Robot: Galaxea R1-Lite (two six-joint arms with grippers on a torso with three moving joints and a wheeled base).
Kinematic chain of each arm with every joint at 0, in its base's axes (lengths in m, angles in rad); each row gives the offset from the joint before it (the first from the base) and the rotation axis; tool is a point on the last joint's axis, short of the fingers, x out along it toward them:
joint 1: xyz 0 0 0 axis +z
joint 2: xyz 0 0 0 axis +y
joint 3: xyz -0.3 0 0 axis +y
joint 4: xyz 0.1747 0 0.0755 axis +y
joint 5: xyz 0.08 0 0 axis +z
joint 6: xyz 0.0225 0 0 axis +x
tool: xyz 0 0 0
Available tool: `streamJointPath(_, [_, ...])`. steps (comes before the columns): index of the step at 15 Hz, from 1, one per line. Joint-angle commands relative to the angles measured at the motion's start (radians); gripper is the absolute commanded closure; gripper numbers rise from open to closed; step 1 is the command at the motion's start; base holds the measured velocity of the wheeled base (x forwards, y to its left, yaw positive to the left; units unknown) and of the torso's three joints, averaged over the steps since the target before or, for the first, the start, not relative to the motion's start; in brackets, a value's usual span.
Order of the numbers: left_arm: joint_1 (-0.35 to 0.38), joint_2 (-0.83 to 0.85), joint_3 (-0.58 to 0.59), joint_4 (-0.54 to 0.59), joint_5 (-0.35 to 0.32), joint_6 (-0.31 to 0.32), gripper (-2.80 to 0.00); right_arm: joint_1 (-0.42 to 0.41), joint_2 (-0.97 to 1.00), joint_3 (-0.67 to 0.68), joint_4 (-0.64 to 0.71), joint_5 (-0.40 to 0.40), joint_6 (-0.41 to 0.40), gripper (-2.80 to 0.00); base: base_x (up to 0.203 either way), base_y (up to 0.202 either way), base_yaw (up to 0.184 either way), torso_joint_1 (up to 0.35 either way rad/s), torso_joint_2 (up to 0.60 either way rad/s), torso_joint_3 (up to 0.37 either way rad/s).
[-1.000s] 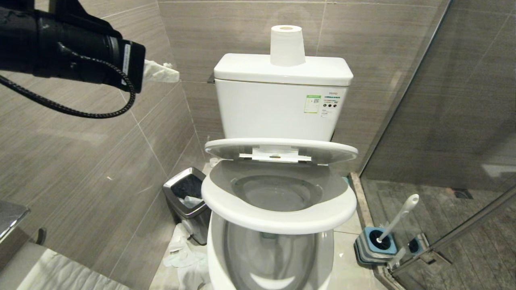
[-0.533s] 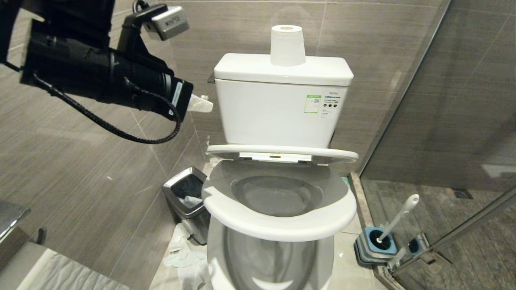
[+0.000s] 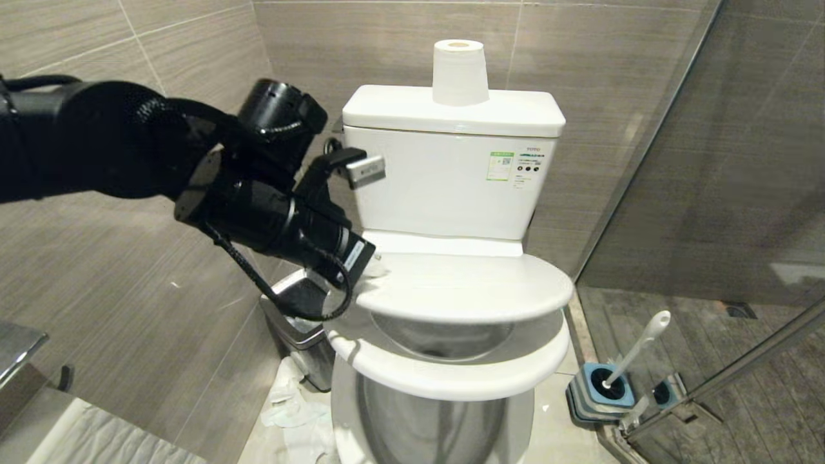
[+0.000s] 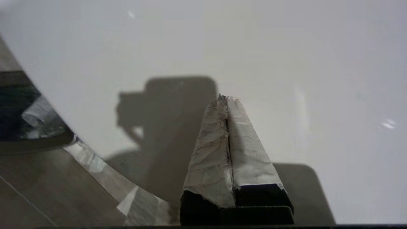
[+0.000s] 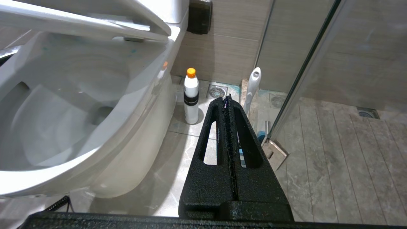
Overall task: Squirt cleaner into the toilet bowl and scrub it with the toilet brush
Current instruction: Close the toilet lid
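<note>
The white toilet bowl (image 3: 419, 419) (image 5: 63, 111) has its seat (image 3: 451, 374) tilted above the rim and its lid (image 3: 464, 283) partly lowered, still slanting up above the seat. Faint turquoise specks of cleaner (image 5: 133, 51) mark the bowl's inner wall. My left gripper (image 3: 377, 267) (image 4: 224, 97), its fingers wrapped in white tape, is shut and empty at the lid's left edge. The toilet brush (image 3: 638, 351) (image 5: 252, 86) stands in its blue-and-grey holder (image 3: 602, 390) on the floor to the right. Low beside the bowl's right side, my black right gripper (image 5: 225, 100) is shut and empty.
A white bottle with an orange cap (image 5: 191, 95) stands on the floor by the bowl. A chrome-rimmed black bin (image 3: 300, 322) and crumpled paper (image 3: 290, 406) lie left of the toilet. A paper roll (image 3: 459, 71) tops the cistern. A glass shower partition (image 3: 709, 225) closes the right.
My left arm has swung down from the upper left to the lid's left edge. The lid has dropped further but still slants up, and the seat has sunk a little.
</note>
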Motion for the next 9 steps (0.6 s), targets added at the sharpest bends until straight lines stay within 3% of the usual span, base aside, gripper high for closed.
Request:
streamJointPath(1, [-0.017,0.010,0.074,0.007,-0.001,-0.007,0.00,0.001,0.001,0.026,-0.001,0.000,0.000,0.00,0.000,0.000,0.000,0.000,0.00,0.000])
streamJointPath(5, [-0.021,0.033,0.090,0.110,-0.001,-0.108,0.00,0.000,0.001,0.026,-0.001,0.000,0.000,0.00,0.000,0.000,0.000,0.000,0.00,0.000])
streamJointPath(9, [-0.051,0.088,0.097,0.130,-0.002,-0.304,0.00,0.000,0.001,0.026,-0.001,0.000,0.000,0.00,0.000,0.000,0.000,0.000,0.00,0.000])
